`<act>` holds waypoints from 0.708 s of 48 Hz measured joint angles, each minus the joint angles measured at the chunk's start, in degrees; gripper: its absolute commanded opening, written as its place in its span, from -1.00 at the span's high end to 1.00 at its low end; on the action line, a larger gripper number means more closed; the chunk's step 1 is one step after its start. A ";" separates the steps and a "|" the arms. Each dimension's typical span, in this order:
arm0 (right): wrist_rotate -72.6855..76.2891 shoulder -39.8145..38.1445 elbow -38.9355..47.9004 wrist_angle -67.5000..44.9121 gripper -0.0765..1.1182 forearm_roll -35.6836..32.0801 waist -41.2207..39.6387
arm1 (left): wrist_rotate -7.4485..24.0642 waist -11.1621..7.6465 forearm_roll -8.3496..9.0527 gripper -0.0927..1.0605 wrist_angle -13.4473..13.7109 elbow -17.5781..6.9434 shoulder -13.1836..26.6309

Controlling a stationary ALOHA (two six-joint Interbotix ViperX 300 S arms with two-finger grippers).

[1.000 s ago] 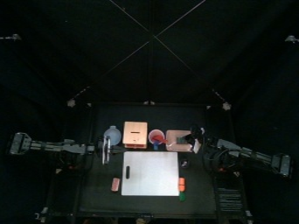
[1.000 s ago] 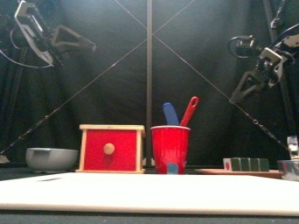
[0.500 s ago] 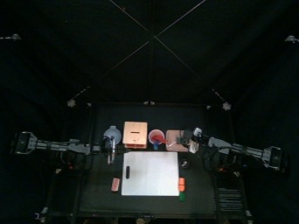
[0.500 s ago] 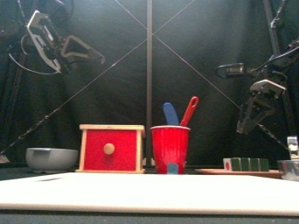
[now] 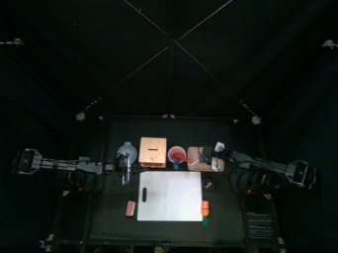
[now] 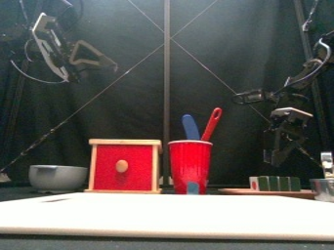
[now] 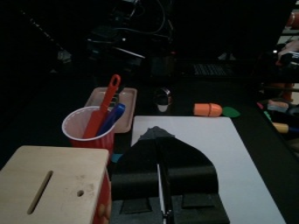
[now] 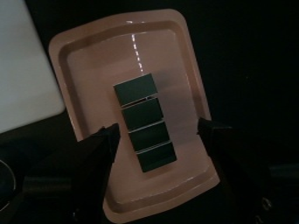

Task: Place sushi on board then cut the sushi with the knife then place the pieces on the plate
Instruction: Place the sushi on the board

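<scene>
Hovering over the pink tray point(image 8: 87, 70), the right gripper point(image 8: 156, 131) has its jaws spread wide, one on each side of the sushi roll point(image 8: 142, 105) and well clear of it. Nothing is held.

The roll is a single row of four dark green blocks lying along the tray's middle. The tray sits just beyond the far right corner of the white cutting board point(image 5: 172, 196), to the right of the red cup point(image 6: 190, 164). The cup holds the blue knife point(image 6: 189, 127) and the red knife point(image 6: 212, 122). The board is bare, so the first step, moving the roll to the board, appears not yet done.

The left gripper point(image 5: 123, 173) hangs high at the left of the table; its jaws are shut.

Likely hazards from this pose:
- **Split roll:** the jaws flank the blocks near the row's centre. Because the blocks come apart, a pinch there could lift only some of them and leave the rest on the tray.
- **Skewed descent:** one jaw could land on top of a block instead of beside it, pushing the row askew or tipping the light tray.
- **Weak squeeze:** too gentle a grip could let the row sag and break open on the way to the board.
</scene>
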 measured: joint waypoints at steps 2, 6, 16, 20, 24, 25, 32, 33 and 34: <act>-2.02 0.88 -0.35 0.18 -0.79 1.58 -0.53 | 0.00 0.00 -0.09 0.88 0.00 0.00 0.00; -6.33 2.72 -0.88 0.35 -0.79 4.92 -1.58 | 0.00 0.00 -0.09 0.88 0.00 0.09 0.00; -16.26 6.50 -1.93 1.05 -0.79 12.48 -3.87 | 0.00 0.00 -0.09 0.88 0.09 0.09 0.00; -19.34 8.09 -2.29 1.41 -0.79 15.12 -4.48 | 0.00 0.09 -0.09 0.88 0.00 0.09 0.00; -21.62 9.67 -2.64 1.41 -0.79 16.96 -5.19 | 0.00 0.09 -0.09 0.88 0.00 0.09 0.00; -21.97 10.02 -2.72 1.41 -0.79 17.49 -5.45 | 0.00 0.09 -0.09 0.88 0.00 0.00 0.00; -22.94 12.48 -3.34 1.14 -0.78 18.54 -6.42 | 0.00 0.09 -0.09 0.88 0.00 0.00 0.00; -23.03 12.92 -3.34 1.05 -0.78 18.54 -6.59 | 0.00 0.18 -0.09 0.88 0.00 0.09 0.00; -23.03 13.27 -3.34 0.88 -0.78 18.54 -6.59 | -0.09 0.09 -0.09 0.88 0.00 0.00 0.00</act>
